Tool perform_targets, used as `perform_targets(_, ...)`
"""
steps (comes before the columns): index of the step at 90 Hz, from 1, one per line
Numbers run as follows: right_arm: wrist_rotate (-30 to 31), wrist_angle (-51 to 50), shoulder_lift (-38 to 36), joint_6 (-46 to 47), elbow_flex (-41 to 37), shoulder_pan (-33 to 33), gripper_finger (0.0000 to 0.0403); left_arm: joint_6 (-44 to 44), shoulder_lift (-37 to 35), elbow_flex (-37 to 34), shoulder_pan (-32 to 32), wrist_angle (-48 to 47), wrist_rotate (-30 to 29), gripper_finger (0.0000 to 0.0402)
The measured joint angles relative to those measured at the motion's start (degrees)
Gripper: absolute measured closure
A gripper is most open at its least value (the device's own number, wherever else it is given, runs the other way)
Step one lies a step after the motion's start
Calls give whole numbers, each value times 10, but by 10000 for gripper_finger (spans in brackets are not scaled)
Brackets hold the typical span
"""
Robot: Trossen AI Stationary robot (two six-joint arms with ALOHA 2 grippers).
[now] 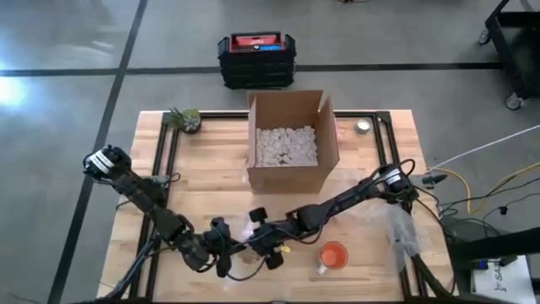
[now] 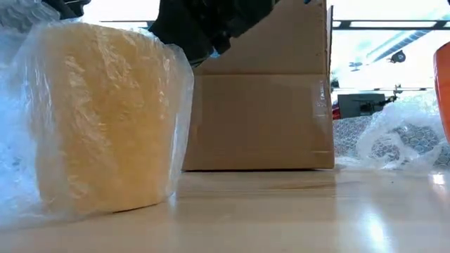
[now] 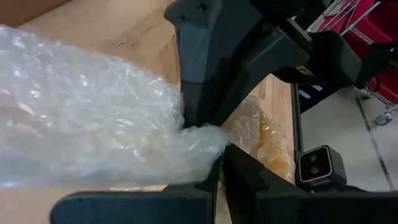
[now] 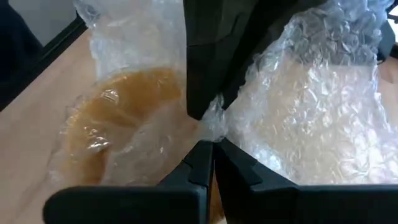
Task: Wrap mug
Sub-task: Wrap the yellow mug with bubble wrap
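Mug: yellow mug [image 2: 105, 119] covered with clear bubble wrap [image 3: 81, 130], near the front edge of the light wooden table [image 1: 211, 160], between the two grippers.
Mug axis: in the low view it stands upright, long axis vertical, wider at the top. Which way the handle points, I cannot tell.
Left gripper: the left gripper [image 3: 216, 165] is low at the front of the table, its dark fingers pressed together on a bunched edge of the bubble wrap.
Right gripper: the right gripper [image 4: 210, 134] reaches from the right side to the same place, its fingers also pinching a twisted piece of the wrap, just beside the mug.
Other things: open brown cardboard box [image 1: 291, 139] with white packing pieces, behind the mug; orange cup [image 1: 333, 254] to the right of the grippers; more loose wrap [image 1: 401, 232] at the right edge; small green plant [image 1: 186, 119] at the back left corner.
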Motion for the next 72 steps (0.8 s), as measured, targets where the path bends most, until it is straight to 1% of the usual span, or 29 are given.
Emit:
perform_targets(11,0,-1,0,0,1,1,401,0,0,0,1,0,0,396)
perform_targets(19,0,0,3,0,1,1,401,2,0,1,3,-5,6,380)
perform_targets(31,3,1,3,0,1,1,401,15,-2,2,5,-18,11,326)
perform_targets(41,1,2,4,0,1,3,401,53,-17,3,6,-29,71,276)
perform_targets(47,6,1,4,-2,1,4,401,49,-32,3,6,-43,85,257)
perform_targets(58,11,0,4,-10,1,4,401,37,-67,18,5,-113,97,248)
perform_targets(72,13,-1,4,-11,1,5,401,31,-103,49,3,-226,111,264)
